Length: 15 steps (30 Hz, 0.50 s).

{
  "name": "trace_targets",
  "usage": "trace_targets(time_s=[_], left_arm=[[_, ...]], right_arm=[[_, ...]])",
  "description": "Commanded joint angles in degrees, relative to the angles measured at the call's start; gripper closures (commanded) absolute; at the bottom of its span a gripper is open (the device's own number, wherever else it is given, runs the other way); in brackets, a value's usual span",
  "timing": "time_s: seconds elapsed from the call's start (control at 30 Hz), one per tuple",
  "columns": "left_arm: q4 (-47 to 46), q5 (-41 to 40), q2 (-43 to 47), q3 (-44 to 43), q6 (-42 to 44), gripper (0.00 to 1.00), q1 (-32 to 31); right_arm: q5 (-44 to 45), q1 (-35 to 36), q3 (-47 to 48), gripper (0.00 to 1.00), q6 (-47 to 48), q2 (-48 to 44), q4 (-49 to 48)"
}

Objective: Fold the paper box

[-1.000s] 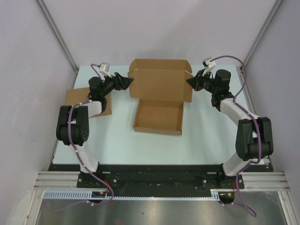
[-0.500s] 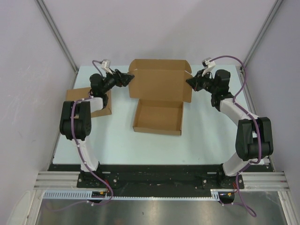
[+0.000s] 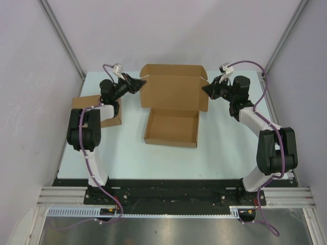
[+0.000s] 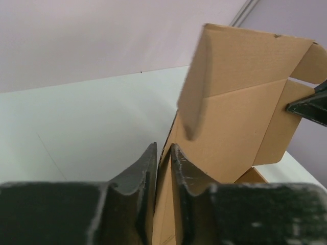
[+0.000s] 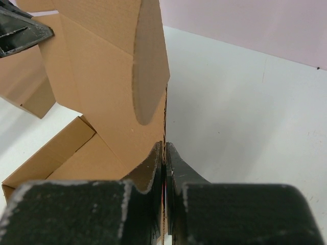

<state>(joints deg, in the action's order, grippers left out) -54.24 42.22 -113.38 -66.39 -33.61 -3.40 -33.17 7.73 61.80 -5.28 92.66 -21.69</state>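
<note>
Pale lilac walls close in a light green table (image 3: 127, 148), and the paper box (image 3: 173, 92) sits mid-table, its shallow tray formed and its lid standing up at the far side. The right gripper (image 3: 206, 88) is pinched tight on the lid's right edge. The left gripper (image 4: 162, 153) has its jaws drawn narrow around the left side flap, though I can't tell whether they bite. A second cardboard piece (image 3: 84, 104) lies under the left arm. The card looks light and thin, stiff across its panels but ready to bend at the creases; I'd hold the lid edges near the folds, as tabs would likely crumple
</note>
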Motion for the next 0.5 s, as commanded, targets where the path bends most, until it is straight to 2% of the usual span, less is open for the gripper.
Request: trace_targets(time_s=[0.0,0.07,0.1,0.17,0.2,0.23,0.33,0.47], left_arm=[[-4.65,0.24,3.68,1.6,-0.5,0.85,-1.61],[-5.26,-0.81,5.01,3.1,-0.15,0.94,-2.13],[-5.26,-1.08,6.49,4.59,0.46,0.95,-2.31],[-4.83,-1.78,7.99,5.92,1.52,0.99,-2.75],[-4.3,-2.48,9.57,7.14,2.4,0.99,-2.67],[-4.04,-2.66,10.28,7.67,2.75,1.0,-2.75],[-2.37,-3.37,12.74,9.08,4.68,1.0,-2.67],[-0.52,-3.54,14.41,9.35,6.44,1.0,-2.75]], right_arm=[[1.0,1.15,0.78,1.0,0.97,-1.87,-0.19],[2.4,1.5,0.78,1.0,0.62,-2.31,-0.02],[3.19,1.76,0.78,1.0,0.36,-2.48,0.42],[5.65,2.47,0.78,0.93,0.36,-3.45,1.12],[6.44,2.73,0.69,0.89,0.53,-3.98,1.91],[7.67,2.99,0.78,0.77,0.71,-4.94,2.44],[9.78,3.52,0.78,0.62,0.8,-6.7,3.94],[11.02,3.96,0.78,0.59,0.53,-8.11,3.77]])
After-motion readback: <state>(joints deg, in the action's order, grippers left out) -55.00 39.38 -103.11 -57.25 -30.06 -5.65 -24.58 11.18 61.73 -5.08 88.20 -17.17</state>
